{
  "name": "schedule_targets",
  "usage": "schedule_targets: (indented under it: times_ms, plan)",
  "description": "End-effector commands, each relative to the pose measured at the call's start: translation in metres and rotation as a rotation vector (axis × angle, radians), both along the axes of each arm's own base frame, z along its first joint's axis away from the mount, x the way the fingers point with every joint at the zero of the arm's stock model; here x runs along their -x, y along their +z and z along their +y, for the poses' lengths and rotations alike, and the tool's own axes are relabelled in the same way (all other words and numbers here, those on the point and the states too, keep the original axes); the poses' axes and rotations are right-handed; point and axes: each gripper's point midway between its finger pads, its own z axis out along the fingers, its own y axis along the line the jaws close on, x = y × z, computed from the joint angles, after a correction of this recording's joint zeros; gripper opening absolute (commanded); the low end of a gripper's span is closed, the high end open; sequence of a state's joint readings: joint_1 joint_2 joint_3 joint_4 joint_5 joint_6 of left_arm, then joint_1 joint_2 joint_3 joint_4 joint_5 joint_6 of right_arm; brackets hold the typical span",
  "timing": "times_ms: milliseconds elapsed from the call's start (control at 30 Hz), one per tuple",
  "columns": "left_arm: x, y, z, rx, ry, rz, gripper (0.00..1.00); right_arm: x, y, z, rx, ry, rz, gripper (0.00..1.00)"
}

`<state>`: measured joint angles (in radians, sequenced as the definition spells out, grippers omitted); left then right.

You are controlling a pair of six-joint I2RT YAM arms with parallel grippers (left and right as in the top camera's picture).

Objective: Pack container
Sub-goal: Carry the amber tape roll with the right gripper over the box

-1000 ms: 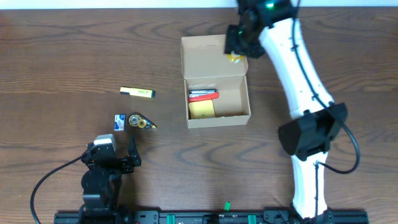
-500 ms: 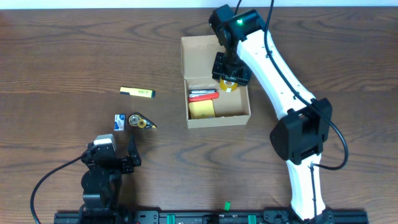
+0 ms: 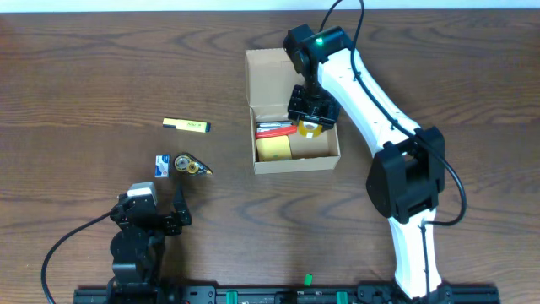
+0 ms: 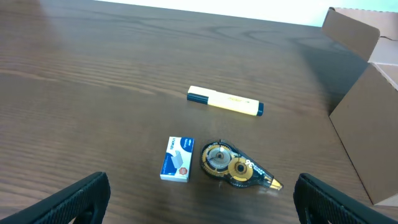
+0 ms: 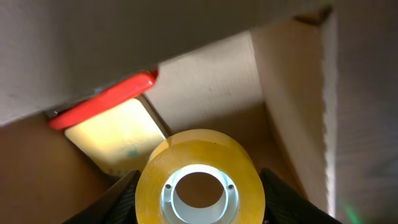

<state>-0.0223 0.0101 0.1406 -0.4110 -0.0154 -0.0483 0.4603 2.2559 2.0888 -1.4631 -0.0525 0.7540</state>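
Box (image 3: 297, 163) far centre of worktop (image 3: 84, 67), lid open, part-filled | right tool (image 3: 310, 127) grips tape roll (image 5: 200, 186) inside box walls | left tool (image 3: 160, 211) open, idle | highlighter (image 3: 186, 126), staples (image 3: 163, 165), correction tape (image 3: 192, 165) lie unpacked, left

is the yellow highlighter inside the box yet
No, the yellow highlighter lies on the table, out to the left of the container and apart from it.
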Motion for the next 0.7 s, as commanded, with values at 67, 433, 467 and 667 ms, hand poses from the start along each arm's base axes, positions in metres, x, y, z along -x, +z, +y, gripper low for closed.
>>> schedule_targets:
  times_ms: [67, 433, 467, 667]
  plan:
    - [0.001, -0.009, 0.003, -0.016, 0.014, 0.020, 0.95, -0.007, 0.002, -0.009, 0.025, 0.125, -0.036, 0.01]
    - [0.001, -0.009, 0.003, -0.016, 0.014, 0.020, 0.95, -0.012, 0.002, -0.017, 0.059, 0.286, -0.055, 0.22]
    - [0.001, -0.009, 0.003, -0.016, 0.014, 0.019, 0.95, -0.012, 0.002, -0.019, 0.068, 0.285, -0.059, 0.27]
    - [0.001, -0.009, 0.003, -0.016, 0.014, 0.020, 0.95, -0.014, 0.002, -0.021, 0.075, 0.282, -0.061, 0.50]
